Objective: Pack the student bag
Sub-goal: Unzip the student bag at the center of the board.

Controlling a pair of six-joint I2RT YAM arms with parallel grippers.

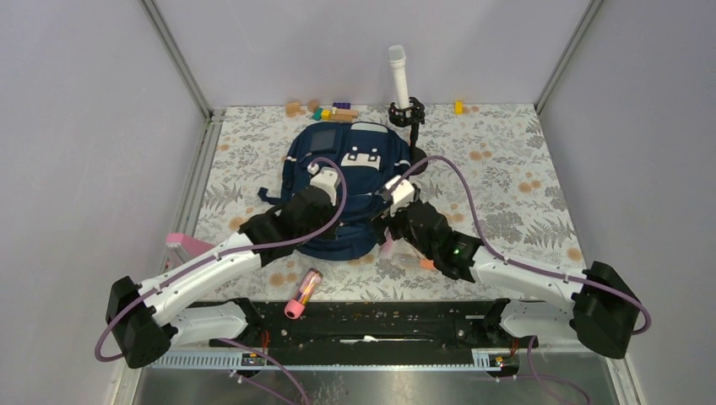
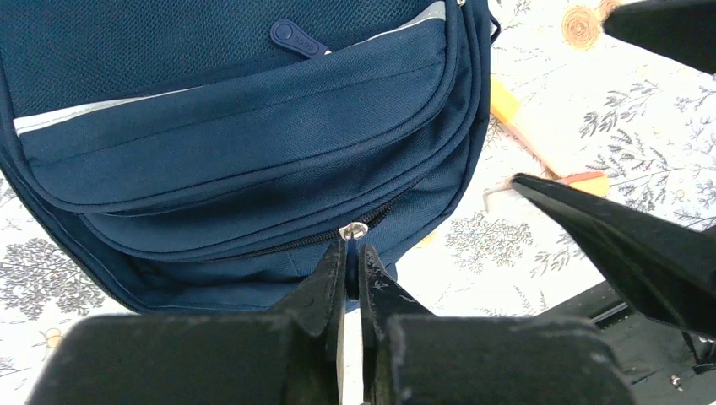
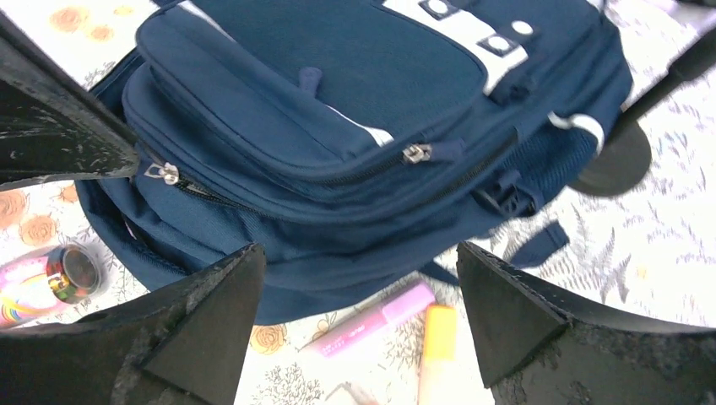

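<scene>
Student bag lies flat mid-tabletop, front pockets up. Left claw is clenched just under the silver zipper pull; whether the tab is pinched cannot be made out. Right claw is released, over the bag's near edge. Pink highlighter and orange marker lie beside that edge. In the top view both arms hide the bag's near part.

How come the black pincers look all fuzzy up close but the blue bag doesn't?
Left wrist view: the left pincer sits right at the lens, so it blurs, while the student bag is sharp. Right wrist view: the right pincer is fairly crisp, while the bag is smeared by motion. Top external view: flat, even light, only soft shadows.
</scene>
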